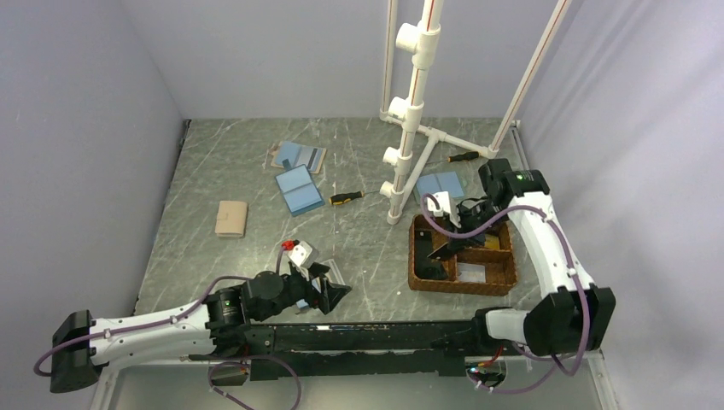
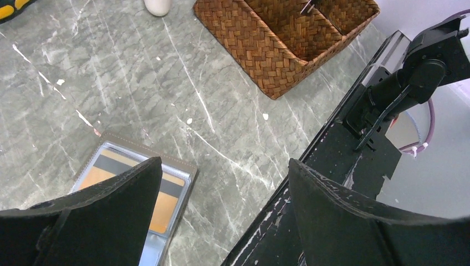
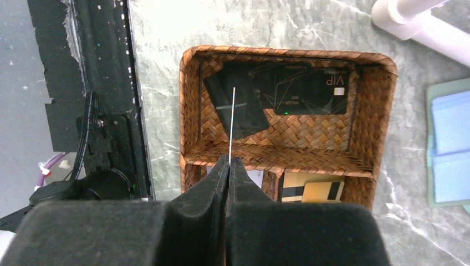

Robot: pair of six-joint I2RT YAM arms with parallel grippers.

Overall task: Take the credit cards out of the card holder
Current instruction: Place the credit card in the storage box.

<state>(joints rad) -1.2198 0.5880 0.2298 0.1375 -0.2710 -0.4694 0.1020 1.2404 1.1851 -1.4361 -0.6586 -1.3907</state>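
Credit card (image 3: 231, 119) stands edge-on, clenched in my right gripper (image 3: 229, 163), over the wicker tray (image 3: 188, 100) near the right edge of the table (image 1: 248, 171), other cards (image 3: 310, 88) lying inside. My left gripper (image 2: 224, 166) hangs released, partly over the card holder (image 2: 119, 158) at the near edge, an orange card (image 2: 163, 210) in it.

Table (image 2: 233, 111) looks like grey marbled stone, mostly matt, with white veins and a few chips. The wicker tray (image 3: 191, 111) is a rough brown weave, and the black credit cards (image 3: 302, 91) in its upper section have a slight gloss. The card holder (image 2: 144, 148) at lower left has a leathery tan edge and a shiny clear plastic sleeve. The left hand (image 2: 224, 166) has matt black, scuffed fingers (image 2: 343, 216). The white pipe stand (image 3: 421, 22) is smooth plastic.
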